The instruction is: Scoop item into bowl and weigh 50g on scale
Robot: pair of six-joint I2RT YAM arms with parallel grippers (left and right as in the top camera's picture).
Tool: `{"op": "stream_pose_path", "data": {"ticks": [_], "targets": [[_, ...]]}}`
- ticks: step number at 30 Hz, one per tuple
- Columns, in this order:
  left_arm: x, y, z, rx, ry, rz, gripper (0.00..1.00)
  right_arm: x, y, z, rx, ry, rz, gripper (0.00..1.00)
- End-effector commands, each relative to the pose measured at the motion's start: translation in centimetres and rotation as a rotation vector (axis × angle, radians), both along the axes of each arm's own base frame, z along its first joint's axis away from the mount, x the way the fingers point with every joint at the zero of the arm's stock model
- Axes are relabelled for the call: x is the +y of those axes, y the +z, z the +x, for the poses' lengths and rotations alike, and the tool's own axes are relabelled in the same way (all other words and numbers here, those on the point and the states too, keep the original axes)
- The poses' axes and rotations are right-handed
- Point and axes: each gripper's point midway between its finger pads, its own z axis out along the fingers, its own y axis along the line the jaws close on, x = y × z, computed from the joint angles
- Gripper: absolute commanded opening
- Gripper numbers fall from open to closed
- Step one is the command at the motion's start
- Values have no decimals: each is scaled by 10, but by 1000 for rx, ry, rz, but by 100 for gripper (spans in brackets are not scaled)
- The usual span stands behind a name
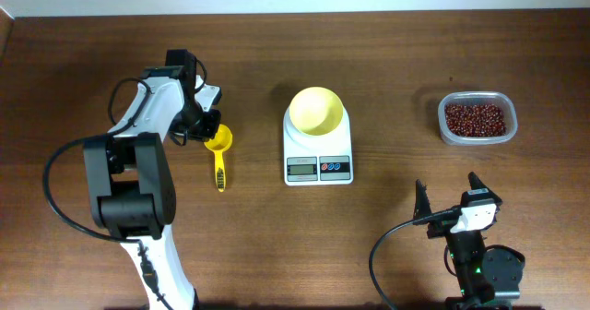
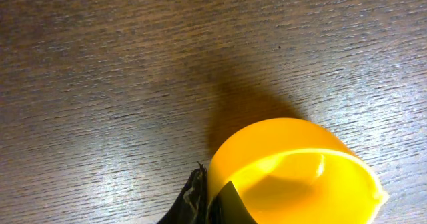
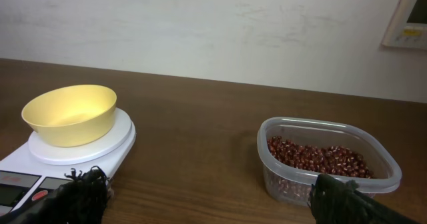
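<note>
Yellow scoop (image 1: 219, 146) clamped in jaws of left gripper (image 1: 205, 125); right gripper (image 1: 448, 190) jaws apart; bowl (image 1: 317, 110) on scale (image 1: 318, 168) empty (beans (image 1: 476, 119) unscooped).

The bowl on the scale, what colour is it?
Pale yellow, plain, no pattern. The bowl on the white scale shows best in the right wrist view.

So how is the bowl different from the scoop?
The bowl is pale yellow; the scoop is a deeper, orangey yellow. The bowl is plain and round; the scoop has a long handle. The bowl sits on the scale; the scoop lies on the table, its cup rim pinched by the left gripper. Both are empty.
</note>
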Motion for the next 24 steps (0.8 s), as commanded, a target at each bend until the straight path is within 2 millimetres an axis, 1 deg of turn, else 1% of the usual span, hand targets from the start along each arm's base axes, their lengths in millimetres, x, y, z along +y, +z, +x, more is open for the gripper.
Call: {"op": "stream_pose_path", "data": {"ticks": [1,5,8,11,12,15,16,17,18,19,21,24], "targets": [[1,0,4,-7,3,-2,0,3,-2,-1,3,16,5,99],[1,0,4,-7,4,-2,0,3,-2,-1,3,16,5,99],[1,13,8,-18,33,-3,0,3,-2,-1,3,16,5,99],[-1,50,20,-57,83,-17,0,3,-2,-1,3,16,5,99],[0,66,25,-79,133,-22,0,3,-2,-1,3,16,5,99],[0,107,35,-150,278,-43,0,3,-2,-1,3,16,5,99],[0,117,36,-169,316,-51,0,3,-2,-1,3,16,5,99],[0,127,37,-187,354,-59,0,3,-2,-1,3,16,5,99],[0,146,35,-222,419,-75,0,3,-2,-1,3,16,5,99],[1,156,33,-242,465,-87,0,3,-2,-1,3,16,5,99],[4,184,26,-286,610,-128,0,3,-2,-1,3,16,5,99],[4,214,12,-313,822,-193,0,3,-2,-1,3,16,5,99]]}}
